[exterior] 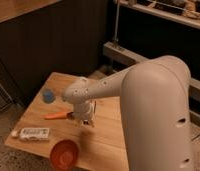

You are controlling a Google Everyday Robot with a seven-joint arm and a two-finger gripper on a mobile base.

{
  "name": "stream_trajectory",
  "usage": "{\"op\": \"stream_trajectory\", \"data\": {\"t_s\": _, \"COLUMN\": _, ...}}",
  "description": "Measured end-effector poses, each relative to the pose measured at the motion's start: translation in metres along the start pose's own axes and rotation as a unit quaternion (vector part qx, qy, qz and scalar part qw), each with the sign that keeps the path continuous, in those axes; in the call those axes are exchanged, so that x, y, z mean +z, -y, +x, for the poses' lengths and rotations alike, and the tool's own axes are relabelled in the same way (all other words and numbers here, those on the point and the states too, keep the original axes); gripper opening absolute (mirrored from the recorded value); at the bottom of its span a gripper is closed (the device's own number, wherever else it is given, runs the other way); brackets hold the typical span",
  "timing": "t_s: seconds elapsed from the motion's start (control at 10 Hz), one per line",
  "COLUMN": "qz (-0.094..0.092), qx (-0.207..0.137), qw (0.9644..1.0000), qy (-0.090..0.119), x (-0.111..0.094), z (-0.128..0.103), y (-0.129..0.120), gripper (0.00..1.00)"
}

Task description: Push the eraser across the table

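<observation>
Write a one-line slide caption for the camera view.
Everyday Robot's gripper low over the wooden table, just beside the carrot, with a blue cup, white tube and orange bowl nearby.

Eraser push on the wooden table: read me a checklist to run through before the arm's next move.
1. Gripper low over the table's middle: ok.
2. Eraser in sight: cannot tell; it may be hidden under the gripper.
3. Carrot apart from the gripper: not ok; one end lies right beside it.
4. Red bowl safe: not ok; it sits at the near edge.
5. White tube and blue cup out of the way: ok, probably.
</observation>
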Motion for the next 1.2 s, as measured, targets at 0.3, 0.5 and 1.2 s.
{"op": "stream_trajectory", "data": {"t_s": 0.3, "qz": 0.005, "qx": -0.002, "qw": 1.0, "qy": -0.007, "x": 0.006, "z": 0.004, "y": -0.003, "gripper": 0.57}}
{"op": "stream_trajectory", "data": {"t_s": 0.5, "qz": 0.006, "qx": -0.003, "qw": 0.9999, "qy": -0.01, "x": 0.01, "z": 0.005, "y": -0.006, "gripper": 0.57}}
{"op": "stream_trajectory", "data": {"t_s": 1.2, "qz": 0.006, "qx": 0.027, "qw": 0.9995, "qy": -0.016, "x": 0.021, "z": -0.004, "y": -0.003, "gripper": 0.49}}
